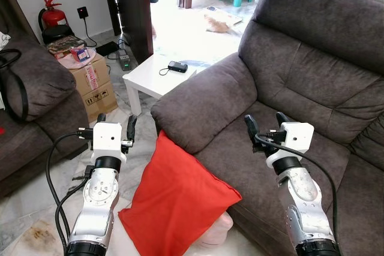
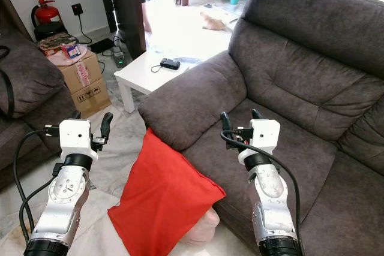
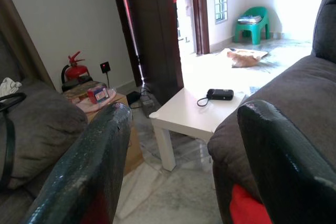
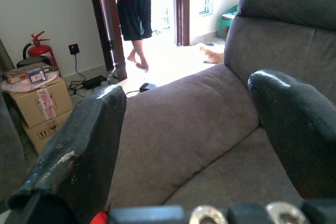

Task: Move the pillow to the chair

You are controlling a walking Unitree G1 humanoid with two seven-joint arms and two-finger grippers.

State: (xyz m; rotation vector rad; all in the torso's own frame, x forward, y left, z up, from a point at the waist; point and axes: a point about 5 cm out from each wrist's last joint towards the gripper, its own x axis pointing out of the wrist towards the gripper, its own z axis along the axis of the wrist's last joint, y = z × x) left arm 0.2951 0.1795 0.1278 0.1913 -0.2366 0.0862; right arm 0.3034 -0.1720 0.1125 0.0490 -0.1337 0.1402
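At far left a dark sofa (image 1: 36,88) is cut off by the frame edge, and a fire extinguisher (image 1: 53,15) stands mostly in view behind cardboard boxes (image 1: 91,85). The left gripper (image 1: 116,125) hovers over the marble floor (image 1: 133,129) with its fingers spread and empty. Just beside it, the red pillow (image 1: 174,199) leans against the front of the brown armchair (image 1: 300,70), its lower corner out of view and a pale object beneath it too hidden to identify. A white side table (image 1: 157,77) narrows the floor gap. The right gripper (image 1: 264,125) floats above the bare seat cushion, fingers apart, holding nothing. In the right wrist view, a person (image 4: 132,3) stands in the doorway.
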